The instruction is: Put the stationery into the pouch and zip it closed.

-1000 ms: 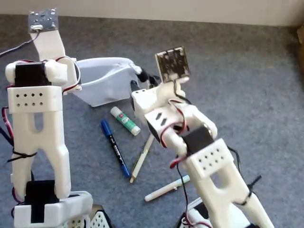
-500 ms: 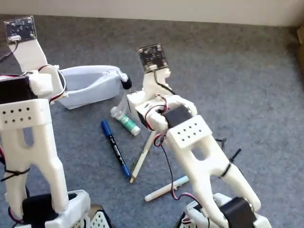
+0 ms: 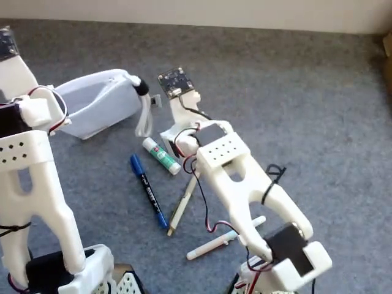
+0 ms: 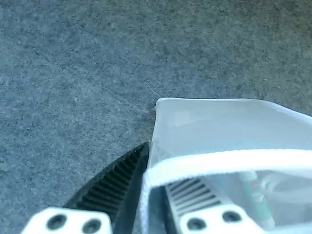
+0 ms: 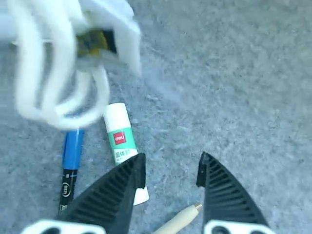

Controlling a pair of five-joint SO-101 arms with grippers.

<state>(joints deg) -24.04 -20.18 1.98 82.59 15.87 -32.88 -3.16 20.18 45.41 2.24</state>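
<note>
Pouch [image 3: 98, 105] swung leftward; left gripper [image 4: 155, 171] pinches its rim, right gripper [image 5: 170, 163] spread above glue stick [image 5: 119, 139]; thin rim could slip.

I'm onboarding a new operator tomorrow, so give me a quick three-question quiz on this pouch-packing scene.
1. True or false: the left claw is clamped on the rim of the pouch.
2. The right claw is: A) open, B) shut on the pouch, C) shut and empty.
3. How many stationery items lie on the carpet outside the pouch?

Key
1. True.
2. A.
3. Four: glue stick, blue marker, pencil, white pen.
</note>
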